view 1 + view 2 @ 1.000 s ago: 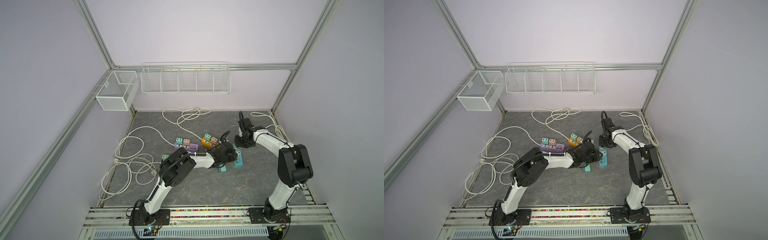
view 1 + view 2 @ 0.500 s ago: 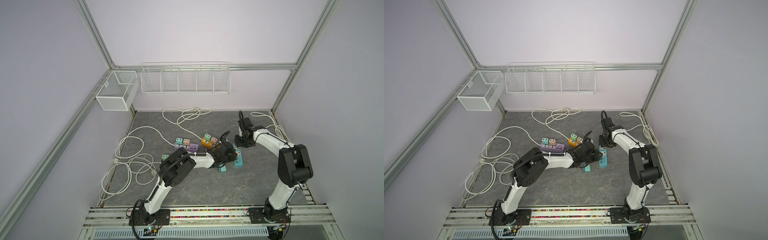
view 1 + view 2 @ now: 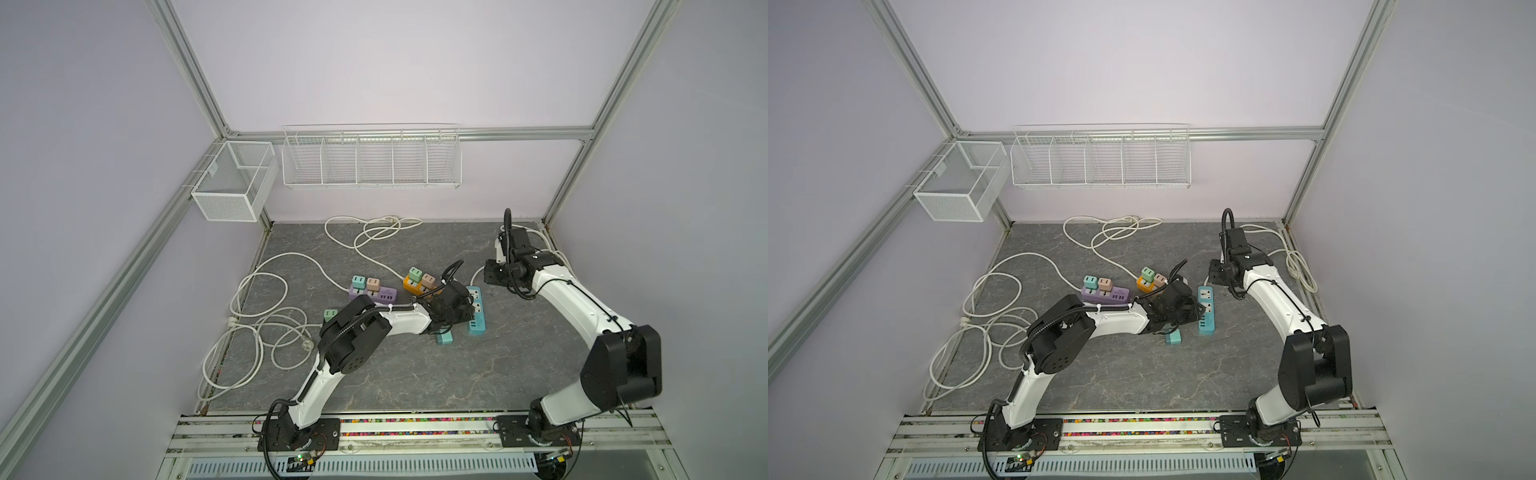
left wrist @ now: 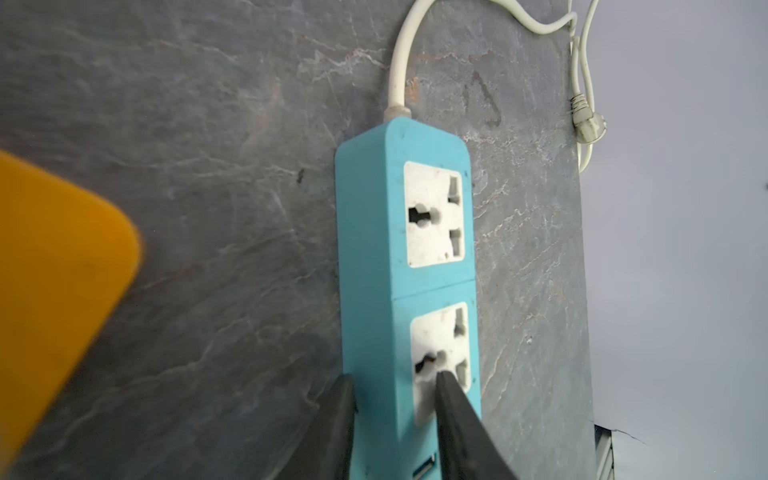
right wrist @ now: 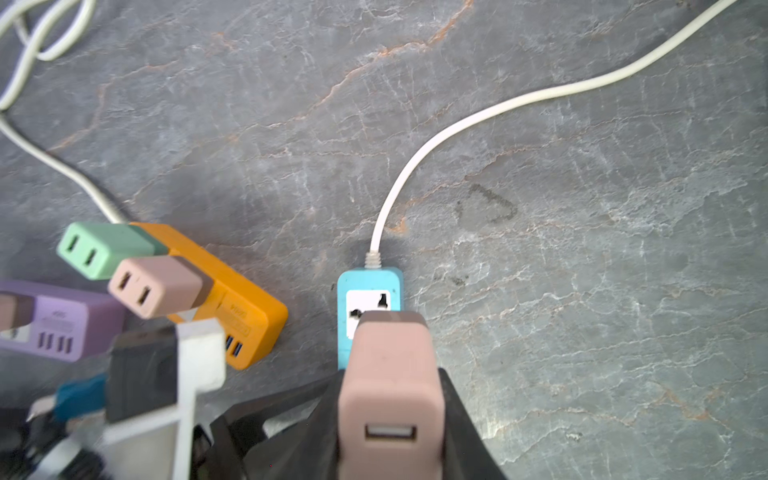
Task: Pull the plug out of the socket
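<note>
Pinches the pink plug (image 5: pixel 388 415) tight in the right gripper (image 5: pixel 392 376), USB port facing the wrist camera. Carries it lengthwise along the jaws, roughly in line with the long axis of the blue power strip (image 5: pixel 370 279). Hangs, in both top views, just past the strip's cord end and apart from it; cannot tell the height. Shows the strip's 2 sockets (image 4: pixel 434 216) bare in the left wrist view, so reads as plug already out.

Sets the left gripper (image 4: pixel 395 374) at the strip's USB end, fingers (image 4: pixel 453 411) a little apart, 1 on the nearer socket face, 1 by the side wall; cannot tell whether squeezing or merely bracing.

Leaves 1 teal plug (image 3: pixel 444 338) loose just off the strip's USB end, and the orange power strip (image 5: pixel 245 307) near the strip with 2 plugs seated.

Puts the right arm nearest by far: probably needs only a carry away from the strip.
</note>
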Robot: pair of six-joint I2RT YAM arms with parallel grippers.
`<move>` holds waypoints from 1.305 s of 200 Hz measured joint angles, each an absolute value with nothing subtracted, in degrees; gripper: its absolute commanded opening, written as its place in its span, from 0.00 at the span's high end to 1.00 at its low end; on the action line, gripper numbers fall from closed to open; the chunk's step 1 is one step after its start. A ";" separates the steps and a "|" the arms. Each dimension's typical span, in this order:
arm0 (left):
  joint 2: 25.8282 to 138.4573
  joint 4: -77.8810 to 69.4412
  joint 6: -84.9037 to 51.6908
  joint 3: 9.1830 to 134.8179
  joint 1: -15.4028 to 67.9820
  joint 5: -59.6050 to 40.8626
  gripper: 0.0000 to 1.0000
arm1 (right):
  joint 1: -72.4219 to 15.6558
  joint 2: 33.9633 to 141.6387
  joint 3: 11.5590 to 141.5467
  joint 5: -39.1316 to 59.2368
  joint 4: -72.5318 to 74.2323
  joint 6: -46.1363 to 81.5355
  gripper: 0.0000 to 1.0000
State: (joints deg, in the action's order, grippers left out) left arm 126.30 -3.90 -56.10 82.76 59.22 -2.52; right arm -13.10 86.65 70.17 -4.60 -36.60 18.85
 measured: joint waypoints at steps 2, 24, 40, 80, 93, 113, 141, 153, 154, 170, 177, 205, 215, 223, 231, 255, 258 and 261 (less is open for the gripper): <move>126.26 -3.62 -56.03 82.83 59.22 -2.48 0.63 | -13.08 86.50 70.02 -4.60 -36.60 18.87 0.86; 125.12 -0.75 -54.70 82.87 59.22 -1.41 0.61 | -12.82 83.99 68.36 -2.46 -36.58 19.07 0.86; 123.61 1.83 -53.43 82.65 59.20 -0.43 0.60 | -12.56 81.65 66.74 -0.80 -36.45 19.35 0.86; 116.92 3.73 -51.75 79.35 59.20 1.08 0.57 | -12.40 74.72 63.11 4.62 -36.47 21.19 0.85; 114.72 3.73 -51.68 78.30 59.20 1.43 0.55 | -12.40 72.82 62.06 6.07 -36.42 21.71 0.85; 110.87 3.68 -51.24 76.12 59.20 2.15 0.53 | -12.40 69.63 60.07 8.25 -36.38 22.74 0.85; 105.21 3.75 -50.46 71.57 59.20 3.64 0.49 | -12.40 67.29 57.28 11.05 -36.18 23.88 0.85; 102.63 3.79 -50.30 69.10 59.20 4.43 0.47 | -12.40 66.74 55.77 12.16 -36.14 24.25 0.85; 102.48 3.84 -50.28 68.97 59.20 4.49 0.47 | -12.40 66.70 55.68 12.25 -36.14 24.27 0.85; 99.37 4.12 -50.15 65.93 59.20 5.52 0.44 | -12.49 66.06 53.63 13.78 -36.03 25.02 0.85; 97.97 4.34 -50.02 64.64 59.20 6.00 0.43 | -12.64 65.76 52.82 14.33 -36.01 25.36 0.85; 93.19 5.04 -49.50 60.42 59.16 7.11 0.38 | -14.55 64.40 48.93 16.49 -34.26 27.11 0.85; 91.88 5.08 -49.32 59.46 59.16 7.29 0.36 | -15.73 64.07 47.53 17.06 -33.85 27.88 0.84; 90.91 5.02 -49.06 58.65 59.16 7.27 0.35 | -16.62 64.01 46.85 17.37 -33.52 28.34 0.83; 90.17 4.95 -48.90 57.95 59.16 7.29 0.34 | -17.72 63.96 46.04 17.56 -32.99 28.86 0.83; 87.85 4.75 -48.82 55.42 59.16 7.33 0.31 | -19.92 63.26 43.51 17.65 -31.66 30.39 0.82; 87.55 4.78 -48.75 55.05 59.16 7.33 0.31 | -20.10 63.11 43.09 17.65 -31.51 30.61 0.81; 87.33 4.78 -48.77 54.81 59.16 7.38 0.31 | -20.27 62.83 42.50 17.72 -31.11 30.98 0.81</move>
State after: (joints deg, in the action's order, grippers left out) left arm 87.33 4.78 -48.77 54.81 59.16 7.38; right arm -20.27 62.83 42.50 17.72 -31.11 30.98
